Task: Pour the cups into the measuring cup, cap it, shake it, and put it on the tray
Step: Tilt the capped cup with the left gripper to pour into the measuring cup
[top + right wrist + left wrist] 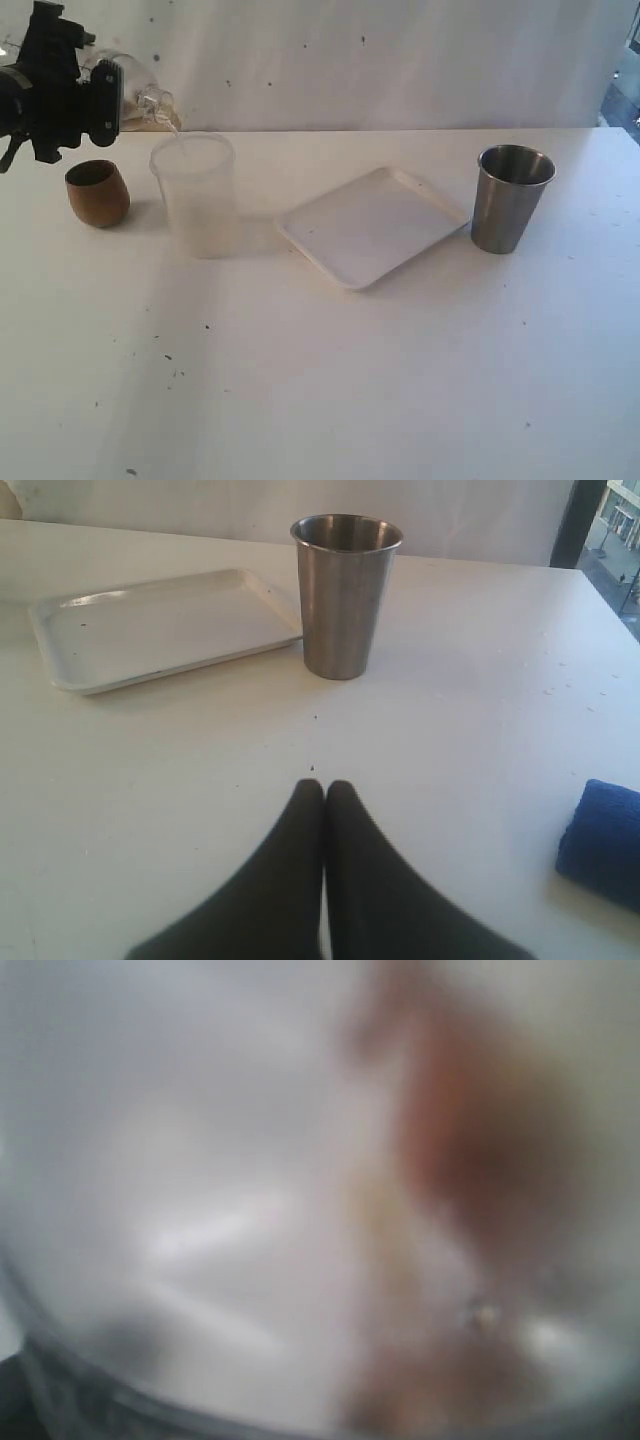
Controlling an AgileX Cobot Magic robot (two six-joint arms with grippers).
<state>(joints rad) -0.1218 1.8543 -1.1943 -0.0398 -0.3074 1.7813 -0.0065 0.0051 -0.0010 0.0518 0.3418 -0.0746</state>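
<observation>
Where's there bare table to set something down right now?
The wide table stretch in front of the tray and steel tumbler is bare. Crowded at left: wooden cup, frosted cup and left gripper holding a clear bottle sit close together.

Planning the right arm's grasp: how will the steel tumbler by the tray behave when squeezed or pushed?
The steel tumbler looks rigid, so a squeeze likely won't dent it. Its smooth tapered wall may slip in a grip. Its base is narrower than its rim, so a high push could tip it.
</observation>
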